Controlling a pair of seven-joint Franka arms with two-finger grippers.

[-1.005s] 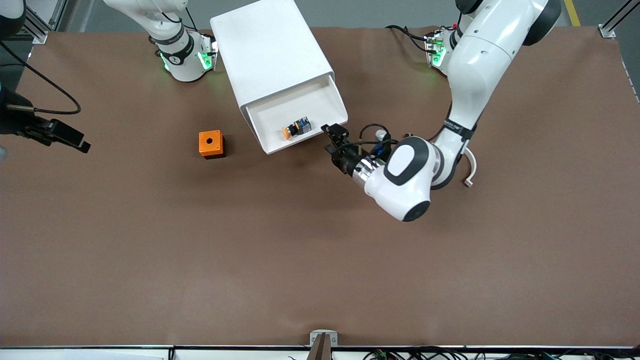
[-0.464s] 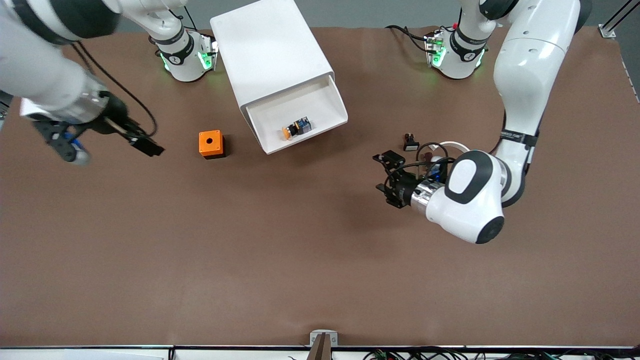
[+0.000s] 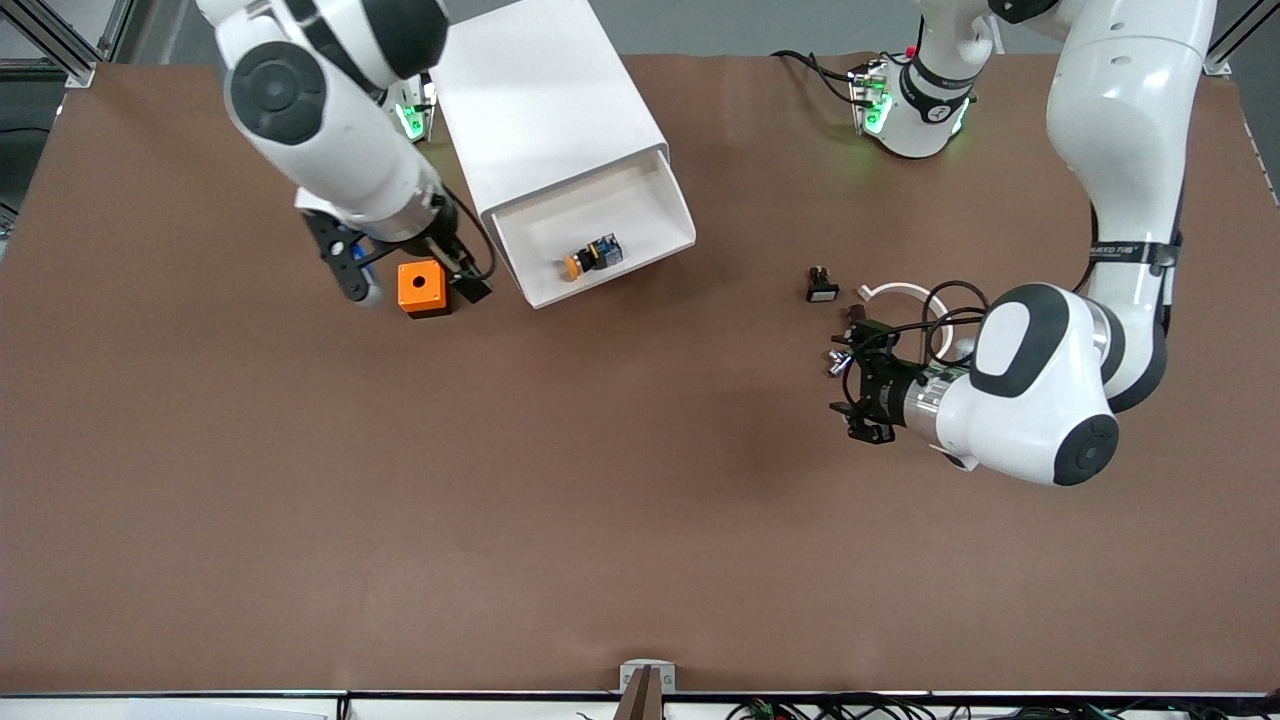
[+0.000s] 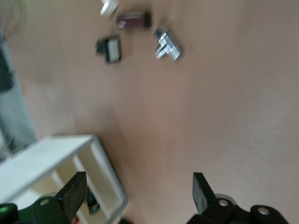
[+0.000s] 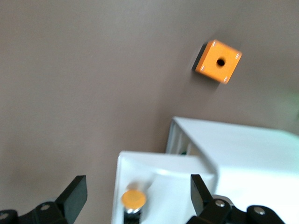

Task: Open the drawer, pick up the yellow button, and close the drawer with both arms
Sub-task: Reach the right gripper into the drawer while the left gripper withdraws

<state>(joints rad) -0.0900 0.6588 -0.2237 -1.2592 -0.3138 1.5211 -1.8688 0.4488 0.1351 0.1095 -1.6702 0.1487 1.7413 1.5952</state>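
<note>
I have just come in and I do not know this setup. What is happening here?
The top drawer of the white cabinet is already pulled open, and the small orange button lies inside, not yet taken. The right gripper, open and empty, is over the orange cube beside the drawer. The left gripper is open, holding nothing, near some small parts.

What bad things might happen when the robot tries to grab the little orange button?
1. The button is tiny inside the open drawer; the right claw, open over the orange cube, might bump the drawer's wall.
2. It might grab that cube instead.
3. The left claw, open over the table, might hit the small parts nearby.
</note>
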